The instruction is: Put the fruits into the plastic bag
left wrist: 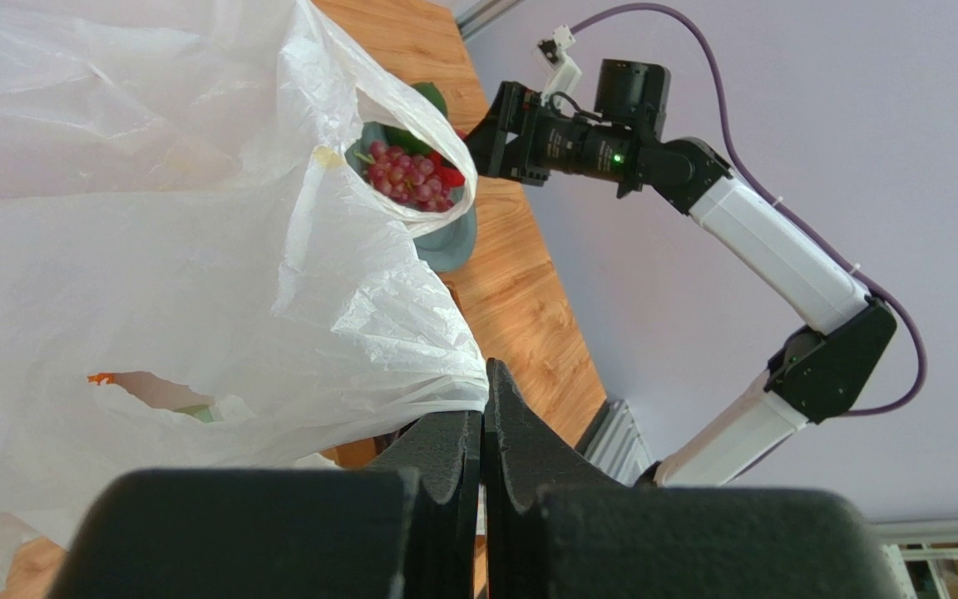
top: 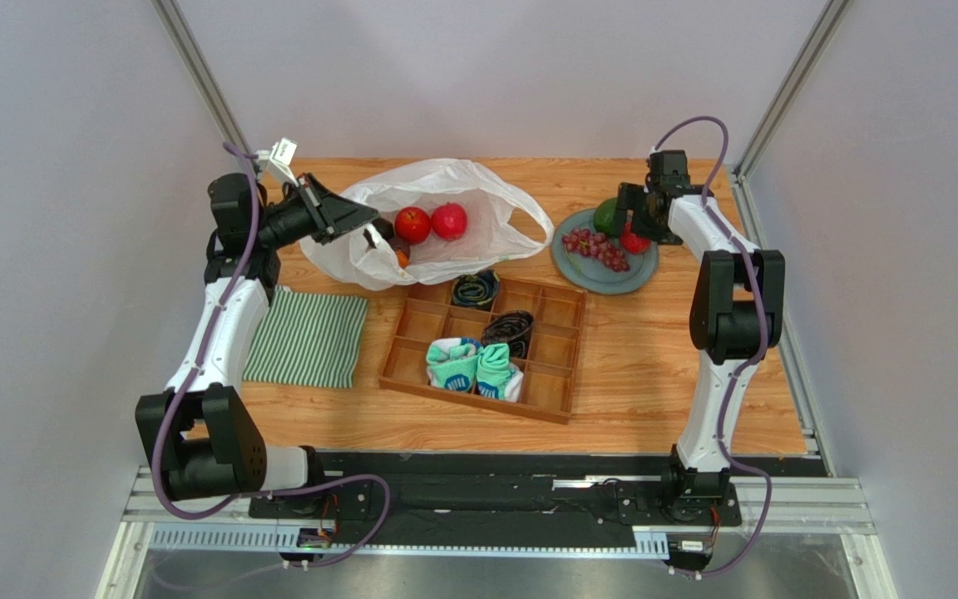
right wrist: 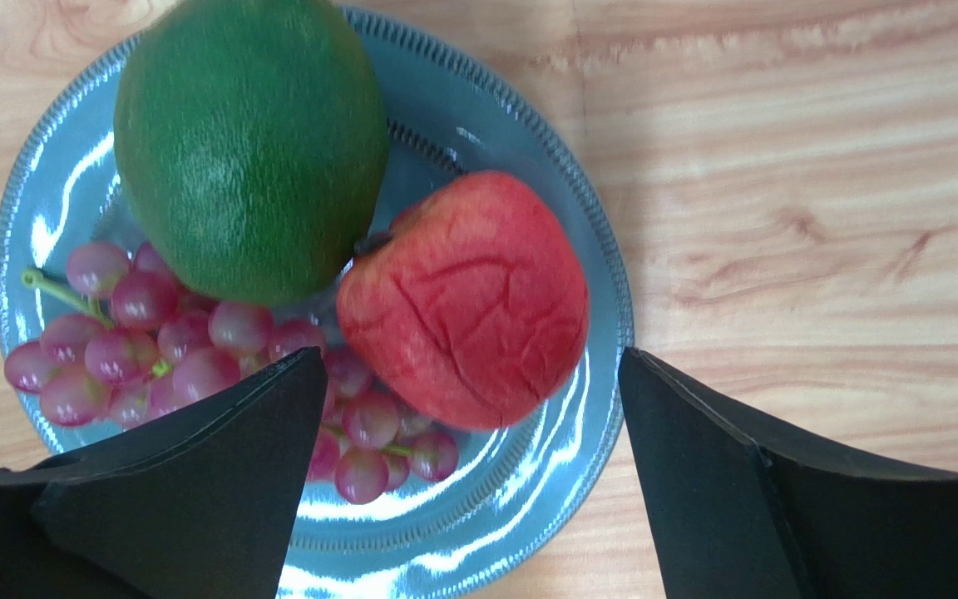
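The white plastic bag (top: 447,212) lies at the back of the table with its mouth held up. My left gripper (top: 365,225) is shut on its rim; in the left wrist view the jaws (left wrist: 484,412) pinch the thin film (left wrist: 172,250). Two red apples (top: 432,222) and an orange fruit (top: 399,256) lie inside the bag. My right gripper (right wrist: 469,362) hangs open above the blue-grey plate (right wrist: 484,125), its fingers either side of a red apple (right wrist: 465,300). A green fruit (right wrist: 250,144) and grapes (right wrist: 172,350) share that plate.
A wooden compartment tray (top: 472,397) in the middle holds rolled teal socks (top: 472,366) and coiled black cables (top: 509,331). A green-and-white striped cloth (top: 309,337) lies to its left. The plate (top: 628,285) sits near the table's right edge.
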Robot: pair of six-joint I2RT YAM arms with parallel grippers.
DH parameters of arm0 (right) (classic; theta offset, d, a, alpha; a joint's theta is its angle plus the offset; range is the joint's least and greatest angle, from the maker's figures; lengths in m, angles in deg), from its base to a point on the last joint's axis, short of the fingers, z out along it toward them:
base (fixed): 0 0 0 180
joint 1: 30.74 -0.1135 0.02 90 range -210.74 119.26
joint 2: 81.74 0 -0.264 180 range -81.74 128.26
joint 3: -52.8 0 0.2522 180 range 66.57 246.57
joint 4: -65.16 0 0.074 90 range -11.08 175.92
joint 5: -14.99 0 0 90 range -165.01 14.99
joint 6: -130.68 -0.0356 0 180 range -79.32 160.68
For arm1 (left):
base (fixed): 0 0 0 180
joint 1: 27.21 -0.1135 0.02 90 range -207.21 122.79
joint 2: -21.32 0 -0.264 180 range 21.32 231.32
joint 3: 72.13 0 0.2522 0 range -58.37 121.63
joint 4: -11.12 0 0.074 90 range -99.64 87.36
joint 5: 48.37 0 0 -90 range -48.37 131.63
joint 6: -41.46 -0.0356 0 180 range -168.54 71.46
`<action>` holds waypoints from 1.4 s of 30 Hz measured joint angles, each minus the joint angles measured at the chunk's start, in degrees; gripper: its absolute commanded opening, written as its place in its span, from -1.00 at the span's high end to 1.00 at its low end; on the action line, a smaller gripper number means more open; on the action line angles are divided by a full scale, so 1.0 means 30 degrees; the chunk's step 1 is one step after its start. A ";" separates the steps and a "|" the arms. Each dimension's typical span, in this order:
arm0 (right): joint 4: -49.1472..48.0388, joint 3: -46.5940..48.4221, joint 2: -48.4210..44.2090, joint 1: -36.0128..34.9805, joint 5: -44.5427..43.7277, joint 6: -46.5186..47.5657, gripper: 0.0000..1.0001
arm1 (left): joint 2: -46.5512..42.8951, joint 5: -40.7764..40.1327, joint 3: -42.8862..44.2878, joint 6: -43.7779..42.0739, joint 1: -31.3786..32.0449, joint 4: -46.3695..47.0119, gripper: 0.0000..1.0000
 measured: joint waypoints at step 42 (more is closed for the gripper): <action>-0.1843 -0.5464 -0.7009 -0.1209 -0.0270 -0.0641 0.17 | 0.0000 0.0007 0.0000 0.0015 -0.0007 -0.0066 1.00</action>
